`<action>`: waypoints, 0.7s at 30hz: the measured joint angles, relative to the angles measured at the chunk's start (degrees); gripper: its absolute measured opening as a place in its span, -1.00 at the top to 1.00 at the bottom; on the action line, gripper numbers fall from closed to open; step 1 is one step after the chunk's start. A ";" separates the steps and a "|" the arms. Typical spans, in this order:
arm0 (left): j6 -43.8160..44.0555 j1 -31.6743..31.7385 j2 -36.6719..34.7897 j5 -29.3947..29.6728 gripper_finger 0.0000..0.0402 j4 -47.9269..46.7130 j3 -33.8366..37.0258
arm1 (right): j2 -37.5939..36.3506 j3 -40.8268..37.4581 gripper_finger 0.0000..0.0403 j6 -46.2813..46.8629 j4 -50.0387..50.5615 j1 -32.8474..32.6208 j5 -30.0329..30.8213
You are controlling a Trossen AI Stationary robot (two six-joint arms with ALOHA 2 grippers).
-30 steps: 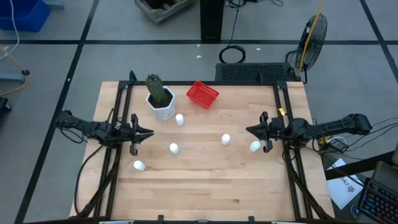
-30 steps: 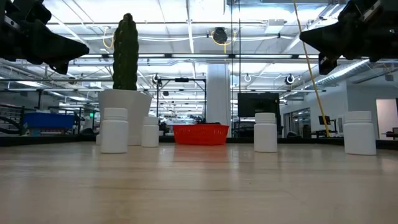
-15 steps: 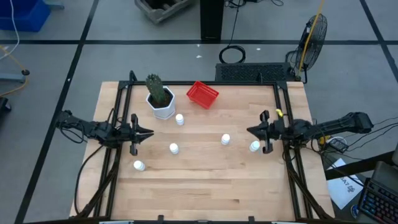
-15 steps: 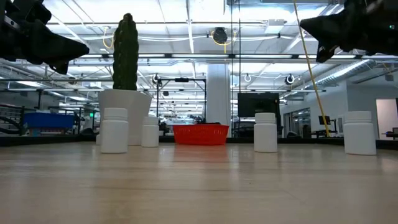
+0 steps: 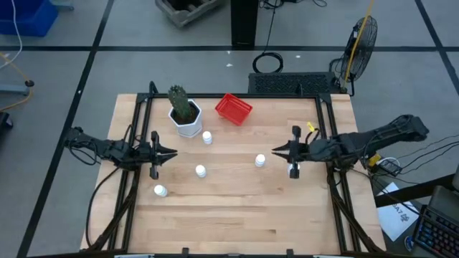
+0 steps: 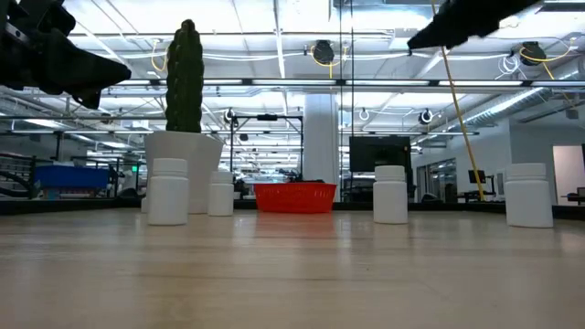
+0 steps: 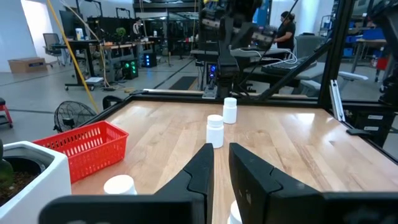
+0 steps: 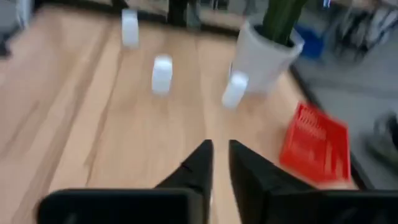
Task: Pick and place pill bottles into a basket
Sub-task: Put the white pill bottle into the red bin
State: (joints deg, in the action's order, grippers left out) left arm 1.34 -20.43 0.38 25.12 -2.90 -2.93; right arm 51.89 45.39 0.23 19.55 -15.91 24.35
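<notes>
Several small white pill bottles stand upright on the wooden table: one by the pot (image 5: 206, 137), one in the middle (image 5: 200, 170), one right of centre (image 5: 259, 160), one near the front left (image 5: 159, 190). A further one (image 5: 292, 171) shows partly under my right arm. The red basket (image 5: 233, 109) stands at the far edge and also shows in the low view (image 6: 294, 196). My left gripper (image 5: 173, 153) hovers slightly open and empty at the table's left. My right gripper (image 5: 273, 154) is slightly open and empty, above the table just right of the centre-right bottle.
A white hexagonal pot with a cactus (image 5: 186, 115) stands left of the basket, at the far left. Black frame rails (image 5: 136, 143) run along both sides of the table. Bare wood (image 5: 237, 215) lies toward the near edge.
My right gripper has gone toward the table's left edge and risen. It now reaches past the right-hand bottle, which has kept its place. My left arm and the other bottles have kept still.
</notes>
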 joint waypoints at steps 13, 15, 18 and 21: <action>-0.02 0.01 0.00 0.00 0.72 -0.01 0.00 | 13.30 19.41 -0.19 29.63 49.08 -2.22 -5.72; 0.00 0.01 0.00 0.00 0.72 -0.01 -0.01 | 13.41 17.64 -0.25 32.45 49.13 -2.47 -9.57; -0.02 0.00 0.00 0.00 0.72 -0.01 -0.01 | 13.10 14.65 -0.29 35.00 47.28 -3.94 -11.43; -0.02 0.00 0.00 0.00 0.72 -0.01 0.00 | 13.15 11.15 -0.29 35.74 44.73 -5.53 -12.41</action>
State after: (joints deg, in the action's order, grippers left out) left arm 1.32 -20.43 0.38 25.12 -2.92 -2.93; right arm 65.04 56.54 35.97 64.28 -21.44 11.94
